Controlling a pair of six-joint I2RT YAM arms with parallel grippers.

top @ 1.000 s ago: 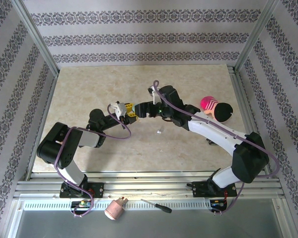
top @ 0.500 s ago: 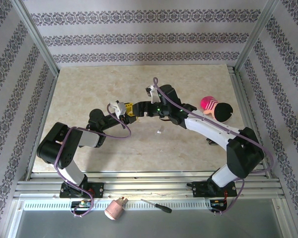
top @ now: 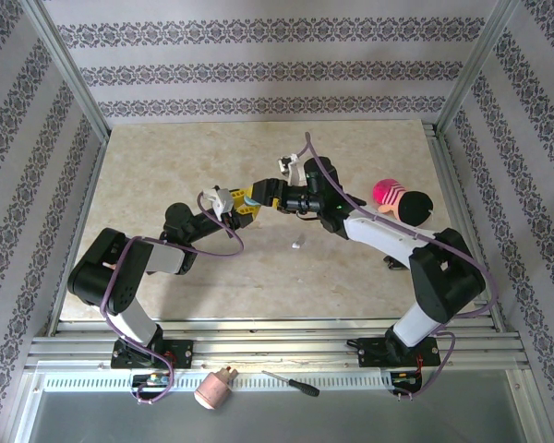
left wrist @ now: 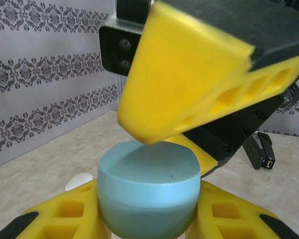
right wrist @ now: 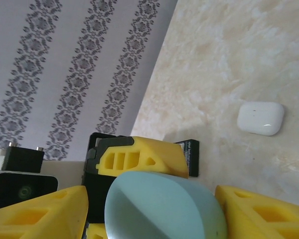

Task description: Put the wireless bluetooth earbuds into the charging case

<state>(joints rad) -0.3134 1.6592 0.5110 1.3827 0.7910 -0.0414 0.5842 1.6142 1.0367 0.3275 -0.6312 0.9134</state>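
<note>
Gripping the lidded blue-green charging case (left wrist: 147,186) in its left gripper's (left wrist: 147,219) clamped jaws, right gripper's (right wrist: 150,201) jaws spread around the lid, the robot apparently has opening and loading both ahead.

The case (left wrist: 147,191) is plain pale blue-green, and the left gripper (left wrist: 147,214) and right gripper (right wrist: 154,209) have yellow fingers (left wrist: 224,219) on black bodies. The second case (right wrist: 260,118) is glossy white, the earbud (top: 296,245) white, the table (top: 166,157) beige with cloudy marbling, and the toy (top: 399,201) pink-striped and black. The walls (top: 258,55) are pale grey with bands of dark damask, and the cables (top: 223,247) are purple.
</note>
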